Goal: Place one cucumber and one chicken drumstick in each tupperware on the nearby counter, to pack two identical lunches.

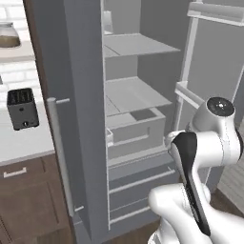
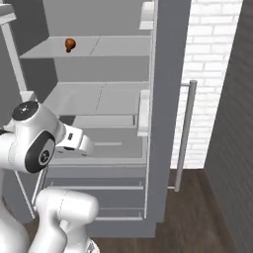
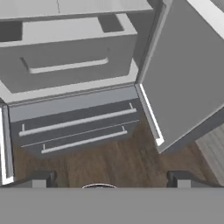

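Observation:
One reddish-brown chicken drumstick (image 2: 70,45) lies on the upper shelf of the open fridge, near its left side. My gripper (image 3: 111,180) hovers in front of the fridge's lower part, well below that shelf. Its fingertips (image 3: 40,179) stand far apart, open, with nothing between them. In the right base view the white hand (image 2: 76,141) reaches out from the arm towards the fridge's drawer level. The counter (image 1: 19,143) runs left of the fridge. The cucumber and the tupperware are out of view.
A black toaster (image 1: 21,108) stands on the counter and a jar (image 1: 8,35) on the wall shelf above. The fridge's left door (image 1: 71,119) and right door (image 3: 183,70) hang open. A crisper drawer (image 3: 70,57) and freezer drawers (image 3: 74,124) face the hand, above wood floor.

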Controlling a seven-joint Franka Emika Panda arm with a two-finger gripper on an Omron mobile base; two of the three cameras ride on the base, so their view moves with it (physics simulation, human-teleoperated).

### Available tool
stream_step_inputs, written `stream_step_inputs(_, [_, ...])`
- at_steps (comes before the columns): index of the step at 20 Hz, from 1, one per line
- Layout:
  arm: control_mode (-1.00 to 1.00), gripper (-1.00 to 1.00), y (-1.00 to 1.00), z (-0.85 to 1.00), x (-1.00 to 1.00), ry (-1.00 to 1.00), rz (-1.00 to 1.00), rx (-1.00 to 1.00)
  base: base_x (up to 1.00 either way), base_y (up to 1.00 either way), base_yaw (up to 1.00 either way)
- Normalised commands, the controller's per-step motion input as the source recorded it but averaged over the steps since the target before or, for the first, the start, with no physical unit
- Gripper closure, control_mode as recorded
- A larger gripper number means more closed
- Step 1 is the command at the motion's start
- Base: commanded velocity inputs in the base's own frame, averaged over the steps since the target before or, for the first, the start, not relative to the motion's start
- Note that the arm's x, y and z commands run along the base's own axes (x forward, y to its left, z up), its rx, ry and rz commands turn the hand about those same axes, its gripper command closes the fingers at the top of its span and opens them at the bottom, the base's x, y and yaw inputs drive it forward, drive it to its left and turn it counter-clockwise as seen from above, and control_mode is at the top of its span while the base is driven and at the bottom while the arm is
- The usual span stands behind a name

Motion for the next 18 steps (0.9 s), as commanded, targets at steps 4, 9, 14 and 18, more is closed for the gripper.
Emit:
stream_step_inputs(4, [1.0,-1.0,0.0,0.0,0.0,0.0,0.0,0.0,0.09,-0.25,0.42])
stream_step_inputs(9, [1.0,-1.0,0.0,0.0,0.0,0.0,0.0,0.0,0.5,-0.14,0.2])
stream_step_inputs(14, [1.0,-1.0,0.0,0.0,0.0,0.0,0.0,0.0,0.91,-0.07,0.05])
stream_step_inputs(18, [1.0,-1.0,0.0,0.0,0.0,0.0,0.0,0.0,0.83,0.0,0.09])
